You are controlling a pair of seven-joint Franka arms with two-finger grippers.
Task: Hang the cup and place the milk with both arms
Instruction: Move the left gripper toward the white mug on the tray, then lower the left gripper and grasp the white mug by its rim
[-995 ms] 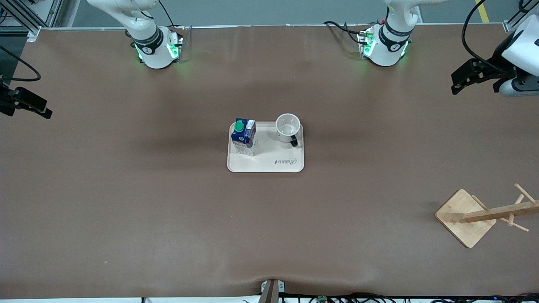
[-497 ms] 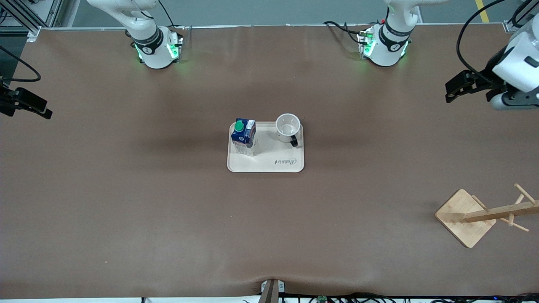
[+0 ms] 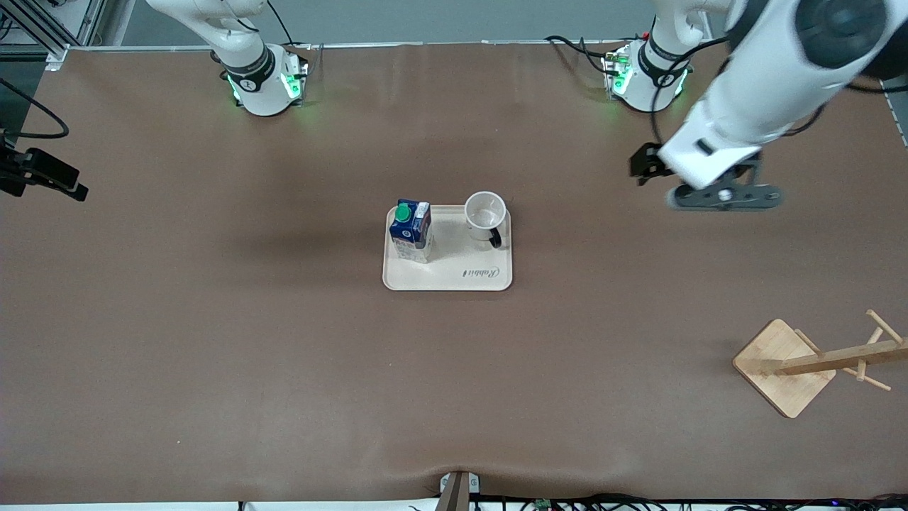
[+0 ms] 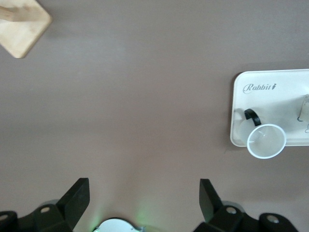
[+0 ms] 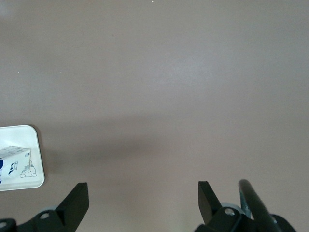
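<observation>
The white cup [image 3: 485, 210] with its black handle stands upright on a cream tray [image 3: 454, 278] at the table's middle. The blue and white milk [image 3: 411, 231] with a green cap stands beside it on the tray, toward the right arm's end. My left gripper [image 3: 644, 162] is open and empty, up over bare table between the tray and the left arm's end. Its wrist view shows the open gripper [image 4: 144, 186], the cup [image 4: 266, 141], the tray [image 4: 268, 100] and the milk's edge [image 4: 304, 112]. My right gripper [image 3: 64, 183] waits open at the right arm's end [image 5: 143, 188], with the milk [image 5: 14, 164] and tray [image 5: 38, 159] in view.
A wooden cup rack [image 3: 816, 362] with pegs stands near the front camera at the left arm's end of the table; its square base [image 4: 19, 24] shows in the left wrist view. Brown table surface lies all round the tray.
My left arm has swung in from the left arm's end of the table toward the tray. The right arm, cup and milk have not moved.
</observation>
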